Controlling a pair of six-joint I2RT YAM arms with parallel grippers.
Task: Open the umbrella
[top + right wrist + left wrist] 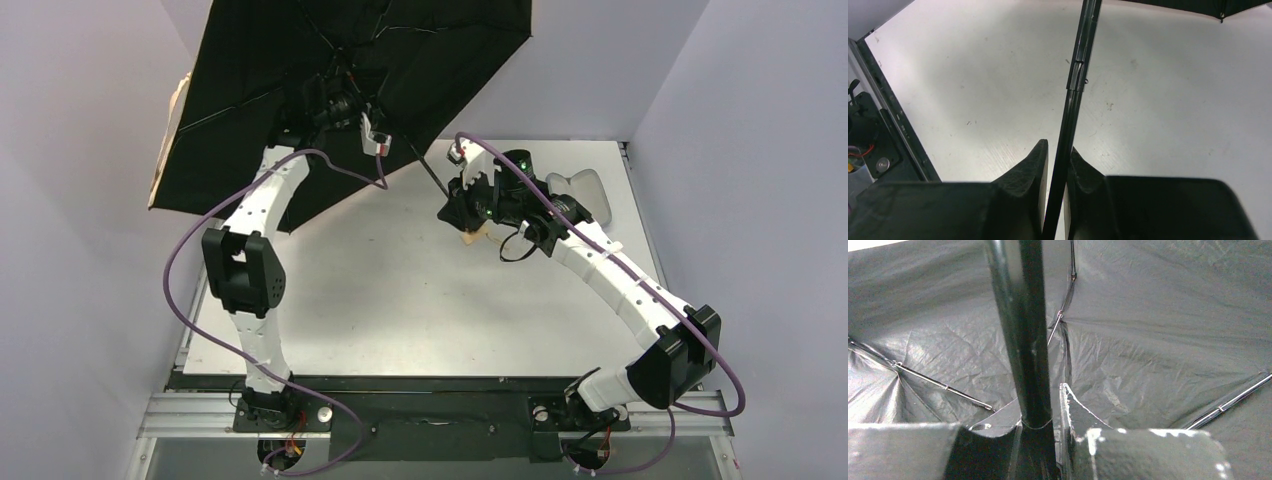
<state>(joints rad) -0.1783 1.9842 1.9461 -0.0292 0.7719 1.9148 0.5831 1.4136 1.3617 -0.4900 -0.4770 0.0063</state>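
Over the table's (400,290) far left: umbrella (300,70) spread, held aloft.
We pinch the thin shaft (1075,85) tight in the right gripper (1058,150) as anchor; the left gripper (1033,415) clamps the thicker sleeve (1020,340) under the canopy (probably bracing it open).

Diffuse overhead light falls evenly on the matte white desk (400,300). The black-lined tan folding umbrella (250,110) dims its far-left corner. Wrist-view foregrounds blur.
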